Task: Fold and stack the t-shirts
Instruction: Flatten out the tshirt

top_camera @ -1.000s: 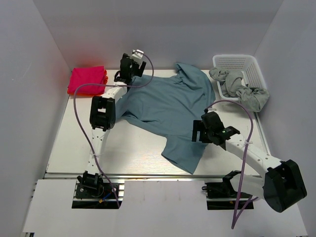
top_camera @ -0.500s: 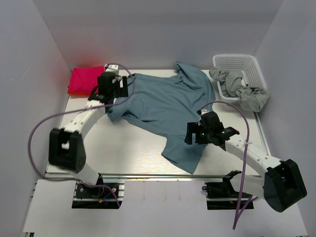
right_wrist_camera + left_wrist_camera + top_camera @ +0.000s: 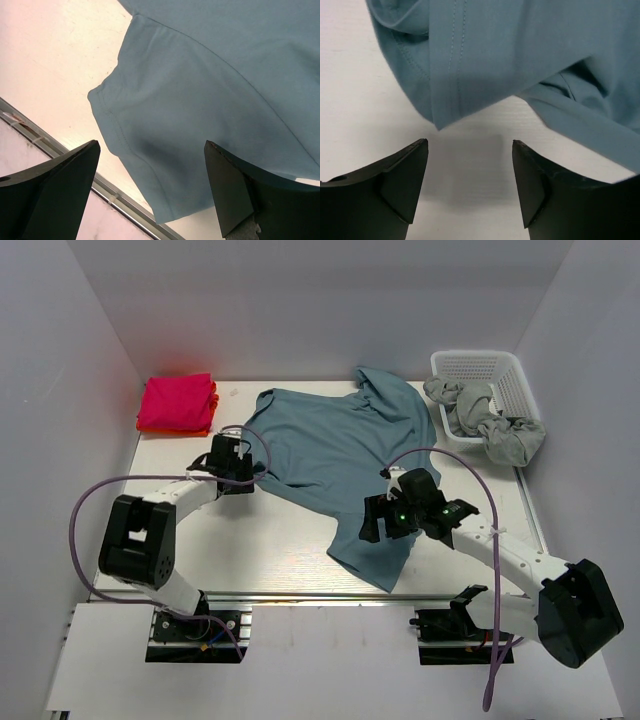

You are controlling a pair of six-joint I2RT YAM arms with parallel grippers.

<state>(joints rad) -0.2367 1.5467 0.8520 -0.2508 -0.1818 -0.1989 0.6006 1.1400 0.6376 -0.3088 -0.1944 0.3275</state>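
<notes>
Though my left claw [image 3: 470, 147] stood open at a hemmed corner of the teal t-shirt [image 3: 340, 450], spread beside the white lattice basket [image 3: 500, 370], and my right claw [image 3: 151, 150] gaped over another corner, either could have pinched one layer and dragged it crooked.

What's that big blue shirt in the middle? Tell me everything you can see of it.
The blue shirt is a soft, thin-looking dusty teal short-sleeved tee with double-stitched hems. It lies spread but skewed and rumpled on the white table, one far part bunched up. The left gripper hangs open at one folded corner, the right gripper open above its near end; neither grips it.
</notes>
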